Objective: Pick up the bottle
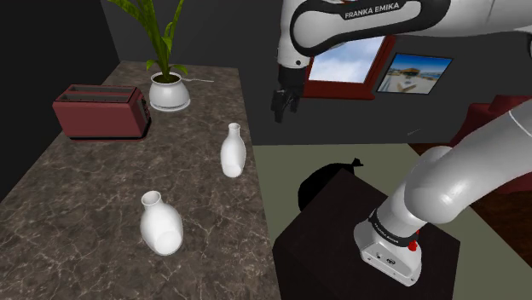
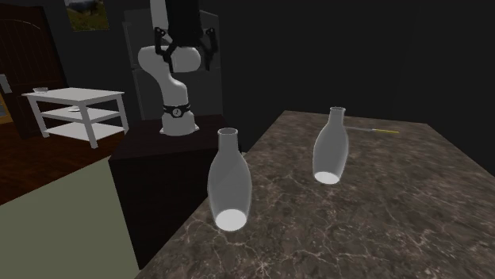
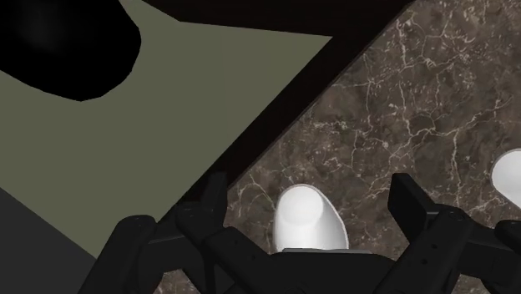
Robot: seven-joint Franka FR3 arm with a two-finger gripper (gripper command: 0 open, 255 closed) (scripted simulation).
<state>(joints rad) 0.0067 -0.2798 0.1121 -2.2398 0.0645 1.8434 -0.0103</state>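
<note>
A slim white bottle (image 1: 233, 150) stands upright on the dark marble counter (image 1: 102, 187), near the edge at the shoulder view's right. A rounder white vase (image 1: 160, 226) stands closer to the camera. My black gripper (image 1: 284, 106) hangs open in the air, well above the counter's edge and to the right of the slim bottle. In the wrist view a white bottle (image 3: 309, 219) lies far below, between the spread fingers (image 3: 209, 205), untouched. In the second exterior view both bottles (image 2: 229, 182) (image 2: 331, 147) stand on the counter, with the gripper (image 2: 187, 51) high behind them.
A dark red toaster (image 1: 101, 111) and a potted plant (image 1: 169, 89) stand at the counter's far end. A black bag (image 1: 320, 183) lies on the green floor by the dark stand (image 1: 341, 247). A white side table (image 2: 75, 107) stands off to one side.
</note>
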